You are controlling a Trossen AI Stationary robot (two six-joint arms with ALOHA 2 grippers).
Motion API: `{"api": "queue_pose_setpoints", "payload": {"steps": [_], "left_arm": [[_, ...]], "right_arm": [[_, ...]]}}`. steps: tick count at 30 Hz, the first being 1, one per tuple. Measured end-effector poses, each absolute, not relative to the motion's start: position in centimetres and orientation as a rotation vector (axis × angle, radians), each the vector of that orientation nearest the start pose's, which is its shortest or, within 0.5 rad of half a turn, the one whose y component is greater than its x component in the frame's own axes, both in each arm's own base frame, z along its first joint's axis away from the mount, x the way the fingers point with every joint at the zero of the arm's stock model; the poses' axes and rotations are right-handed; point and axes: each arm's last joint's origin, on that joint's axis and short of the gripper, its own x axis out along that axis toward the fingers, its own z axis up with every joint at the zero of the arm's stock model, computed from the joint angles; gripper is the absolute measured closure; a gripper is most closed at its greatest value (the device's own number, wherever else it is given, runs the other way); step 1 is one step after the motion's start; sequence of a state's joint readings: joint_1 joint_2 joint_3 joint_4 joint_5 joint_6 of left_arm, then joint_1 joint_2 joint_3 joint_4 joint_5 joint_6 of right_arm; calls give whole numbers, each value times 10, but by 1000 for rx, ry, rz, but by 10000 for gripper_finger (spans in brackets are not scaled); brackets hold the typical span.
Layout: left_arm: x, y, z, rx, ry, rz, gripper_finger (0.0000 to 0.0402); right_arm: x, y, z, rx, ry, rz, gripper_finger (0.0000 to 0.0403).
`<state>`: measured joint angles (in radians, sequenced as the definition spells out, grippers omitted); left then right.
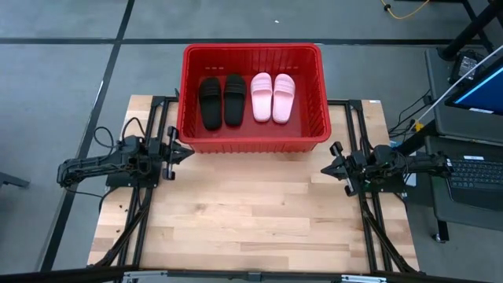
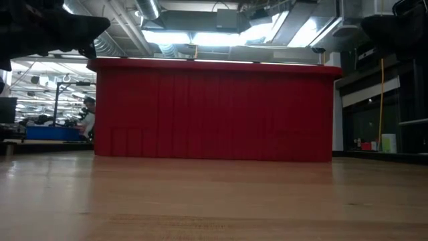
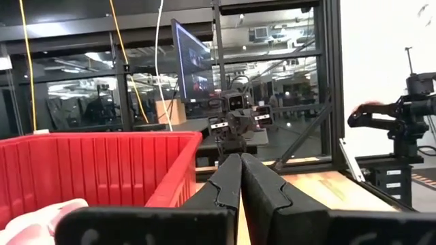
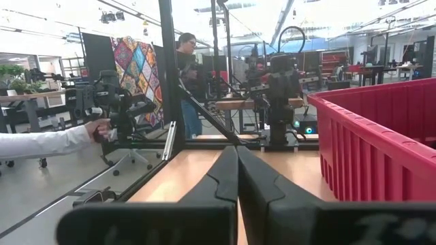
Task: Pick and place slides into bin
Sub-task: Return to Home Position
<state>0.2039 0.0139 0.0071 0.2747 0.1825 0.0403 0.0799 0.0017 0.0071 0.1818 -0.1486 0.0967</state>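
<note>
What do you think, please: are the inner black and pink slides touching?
Apart: in the high view, bin floor shows between black slide and pink slide.

Bin (image 1: 251,52) at the surface's (image 1: 251,212) far edge, centred, four slides (image 1: 234,100) abreast inside it, left arm (image 1: 102,166) beside its near left corner, right arm (image 1: 416,164) by its near right corner
</note>
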Motion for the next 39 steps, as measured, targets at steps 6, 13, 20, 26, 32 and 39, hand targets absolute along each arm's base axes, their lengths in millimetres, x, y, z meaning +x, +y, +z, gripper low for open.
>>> {"api": "queue_pose_setpoints", "payload": {"steps": [6,13,20,26,32,39], "left_arm": [[94,14,189,50,-245,27,397],[94,15,189,49,-236,52,394],[94,16,188,23,-230,71,398],[93,15,189,14,-234,74,394],[92,16,191,37,-224,91,397],[92,17,192,8,-227,141,398]], "right_arm": [[95,12,183,90,-176,237,397],[95,12,183,90,-176,237,397],[95,12,183,90,-176,237,397],[95,12,183,90,-177,237,397],[95,12,183,89,-177,237,397],[95,12,183,90,-177,236,397]]}}
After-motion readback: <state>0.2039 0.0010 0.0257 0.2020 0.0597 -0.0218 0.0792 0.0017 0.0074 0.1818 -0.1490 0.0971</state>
